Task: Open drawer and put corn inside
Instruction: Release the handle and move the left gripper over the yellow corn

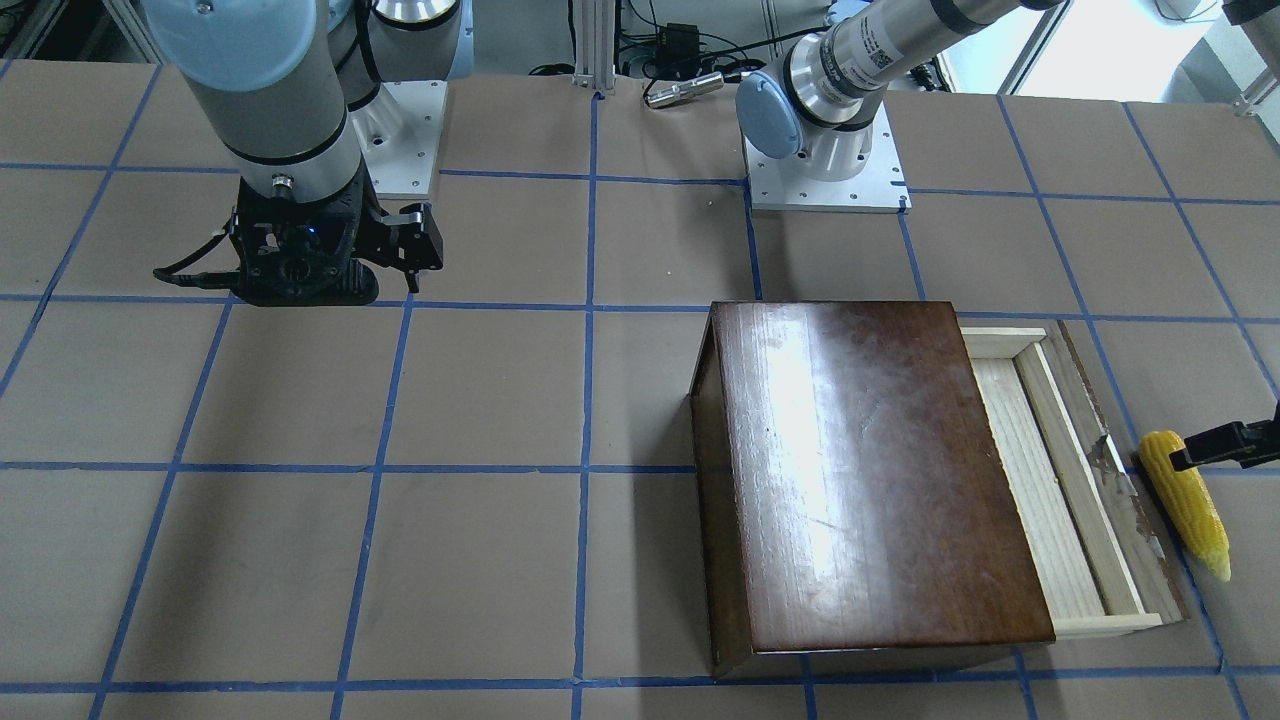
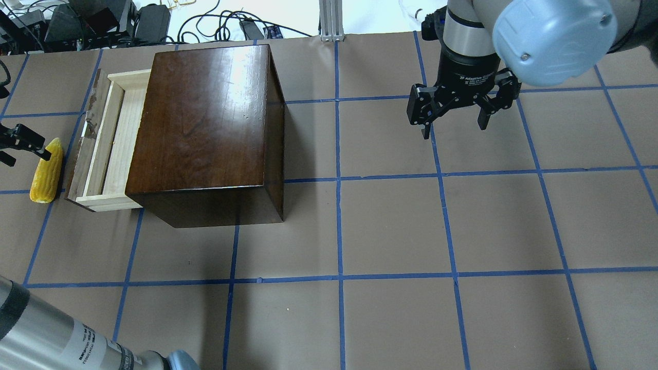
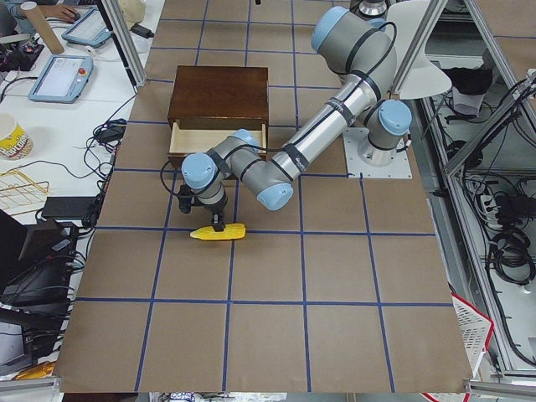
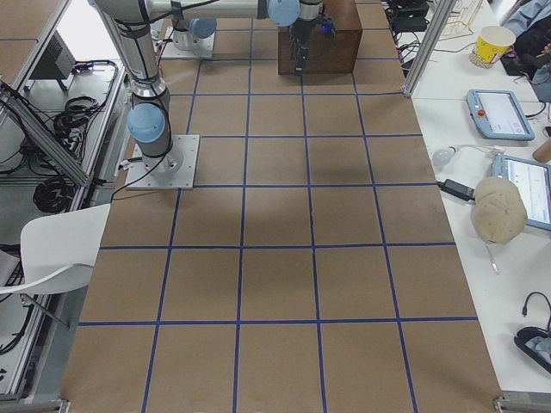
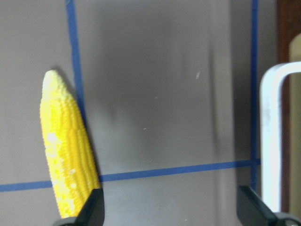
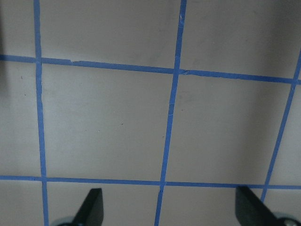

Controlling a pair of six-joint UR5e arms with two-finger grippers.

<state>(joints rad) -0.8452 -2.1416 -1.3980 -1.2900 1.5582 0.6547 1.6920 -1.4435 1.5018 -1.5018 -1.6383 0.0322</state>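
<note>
The dark-brown box (image 2: 205, 118) stands on the table with its drawer (image 2: 110, 139) pulled partly out. The drawer's pale floor (image 1: 1040, 480) shows and is empty. The yellow corn (image 2: 47, 169) lies on the table just outside the drawer's front panel (image 1: 1115, 470). My left gripper (image 5: 171, 212) is open and low over the table. One of its fingers (image 5: 91, 209) is at the corn's (image 5: 66, 160) thick end, and the corn (image 1: 1185, 500) lies outside the gap. My right gripper (image 2: 455, 131) is open and empty, far from the box.
The drawer's metal pull (image 5: 270, 141) is close to the left gripper's other finger (image 5: 251, 207). The table is brown paper with blue tape lines. The right wrist view shows only bare table under the right gripper (image 6: 169, 212). Cables and gear lie beyond the table's far edge.
</note>
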